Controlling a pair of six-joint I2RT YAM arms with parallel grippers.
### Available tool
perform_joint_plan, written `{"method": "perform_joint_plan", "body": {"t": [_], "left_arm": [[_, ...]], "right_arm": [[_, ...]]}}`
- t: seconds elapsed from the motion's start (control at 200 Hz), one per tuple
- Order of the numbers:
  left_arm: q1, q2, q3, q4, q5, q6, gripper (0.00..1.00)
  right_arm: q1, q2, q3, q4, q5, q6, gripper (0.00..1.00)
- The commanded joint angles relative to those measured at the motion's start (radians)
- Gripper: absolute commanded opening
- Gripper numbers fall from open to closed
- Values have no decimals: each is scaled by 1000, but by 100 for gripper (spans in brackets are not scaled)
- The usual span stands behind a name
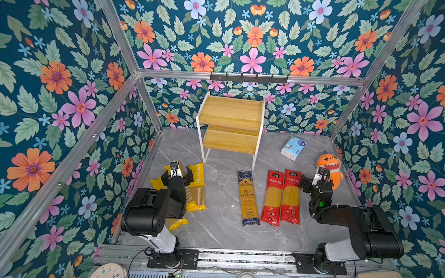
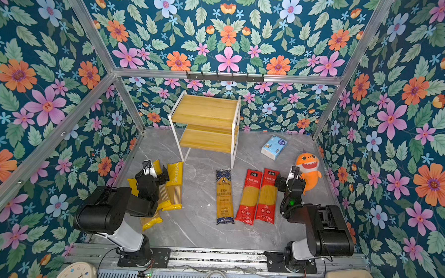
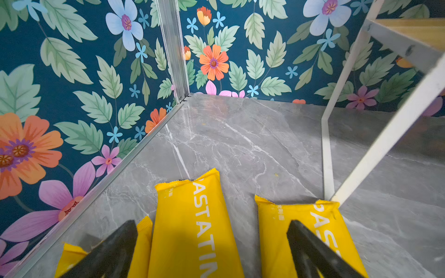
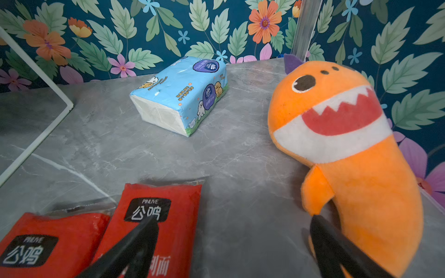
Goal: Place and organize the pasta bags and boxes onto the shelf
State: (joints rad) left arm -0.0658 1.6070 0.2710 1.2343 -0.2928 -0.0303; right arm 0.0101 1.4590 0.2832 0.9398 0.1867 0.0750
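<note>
Nearest us, the left claw (image 3: 212,223) is spread wide, gripping nothing, hovering over the yellow packs (image 1: 197,185) on the table's (image 1: 220,232) left side. The right claw (image 4: 233,220) is released too, hanging between the red packs (image 1: 291,196) and an orange plush shark (image 1: 329,167). The navy pack (image 1: 248,197) lies flat just left of the reds. Further back there's a tissue pack (image 1: 293,148), and the shelf (image 1: 231,119) stands at the rear wall.

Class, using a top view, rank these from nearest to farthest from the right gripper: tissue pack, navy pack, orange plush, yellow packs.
1. orange plush: just to the right of the right gripper.
2. tissue pack: behind it, toward the back wall.
3. navy pack: to its left, mid-table.
4. yellow packs: far left.
</note>
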Motion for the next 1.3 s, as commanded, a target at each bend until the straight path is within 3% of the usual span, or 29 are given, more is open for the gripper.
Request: {"method": "perform_joint_plan", "body": {"t": [0.0, 1.295], "left_arm": [[0, -2, 0, 24, -3, 3, 100], [1, -2, 0, 22, 0, 3, 100]], "right_arm": [[1, 1, 7, 26, -3, -9, 99], [-13, -1, 8, 18, -20, 2, 99]]}}
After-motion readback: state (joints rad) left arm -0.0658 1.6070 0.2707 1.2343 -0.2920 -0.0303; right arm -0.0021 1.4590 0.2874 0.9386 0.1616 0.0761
